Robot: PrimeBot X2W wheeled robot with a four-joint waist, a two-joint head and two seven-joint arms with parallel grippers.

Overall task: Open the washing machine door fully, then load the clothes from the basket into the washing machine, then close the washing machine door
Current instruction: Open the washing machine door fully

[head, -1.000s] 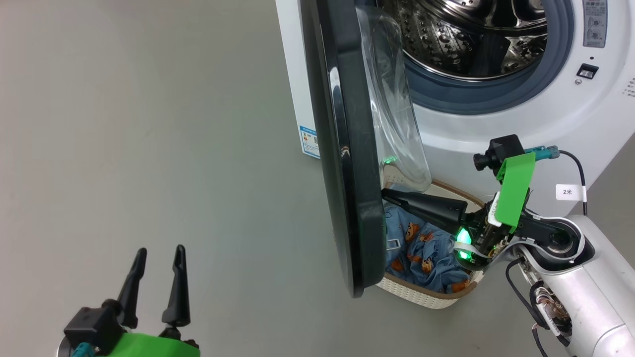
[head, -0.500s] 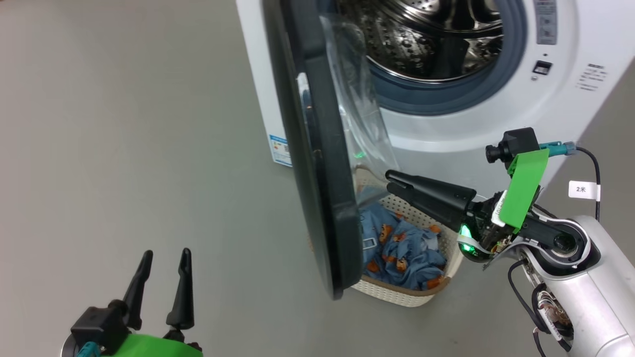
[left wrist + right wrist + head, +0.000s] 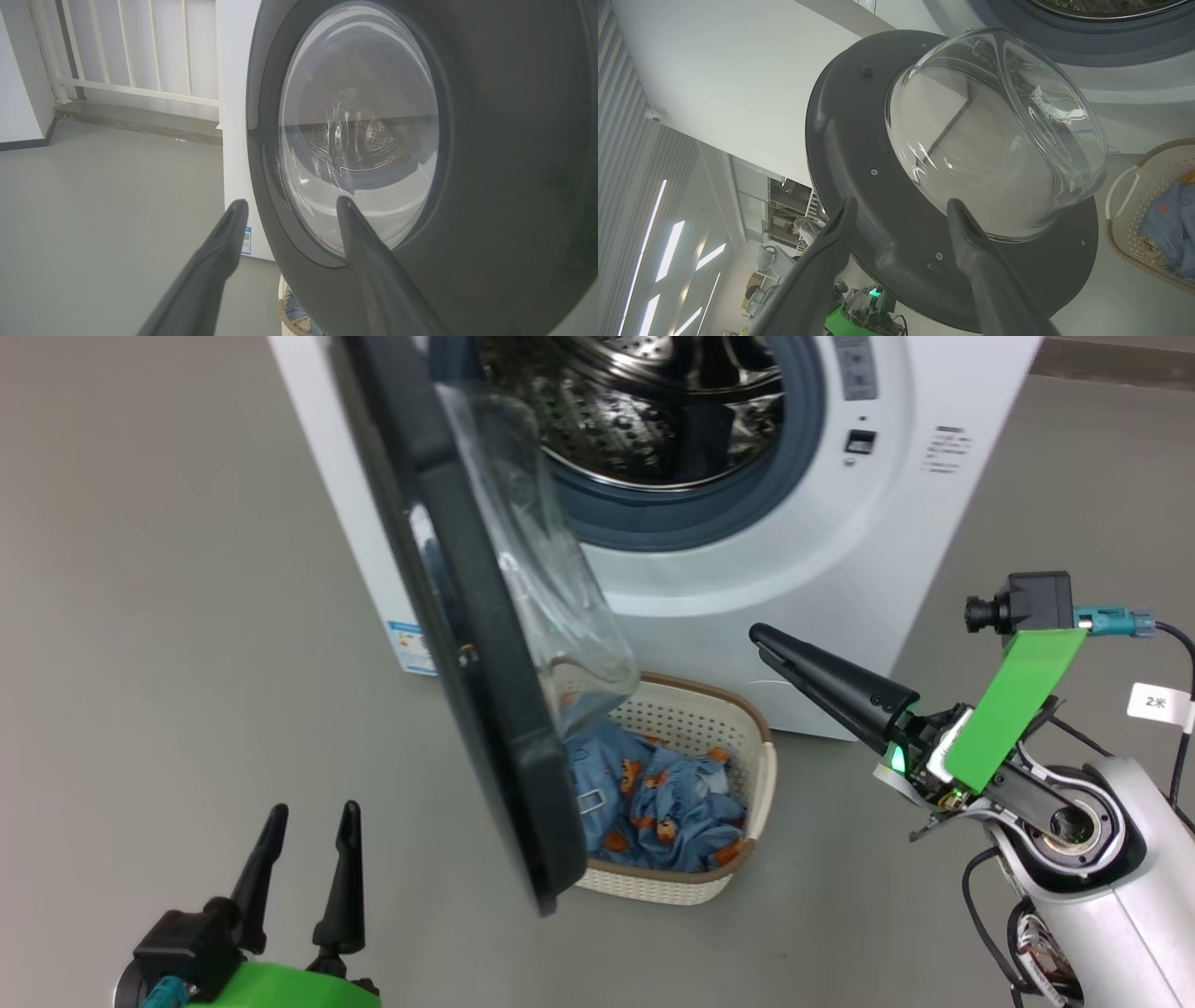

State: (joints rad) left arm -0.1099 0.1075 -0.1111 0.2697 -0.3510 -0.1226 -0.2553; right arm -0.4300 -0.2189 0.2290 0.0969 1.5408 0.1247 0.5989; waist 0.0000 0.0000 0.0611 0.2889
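The washing machine (image 3: pixel 794 569) stands with its steel drum (image 3: pixel 635 401) exposed. The washing machine door (image 3: pixel 485 709) swings out to the left, seen edge-on, its glass bowl (image 3: pixel 541 579) facing the drum. Below the door sits the basket (image 3: pixel 761 775) holding the blue bear-print clothes (image 3: pixel 663 803). My right gripper (image 3: pixel 758 637) hovers open to the right of the door and above the basket, touching neither. In the right wrist view its fingers (image 3: pixel 901 204) stand apart before the door's inner face (image 3: pixel 840 140). My left gripper (image 3: pixel 308 817) is open at the lower left, facing the door's outer side (image 3: pixel 490 140).
Grey floor (image 3: pixel 168 616) spreads wide to the left of the machine. A white railing (image 3: pixel 140 46) on a low step runs behind it. A blue label sticker (image 3: pixel 411 649) marks the machine's side. The basket's handle (image 3: pixel 1120 196) points toward my right gripper.
The right gripper has opened and drawn back to the right from the door's lower inner edge. The head camera has turned, shifting the whole picture left. The left gripper has moved level.
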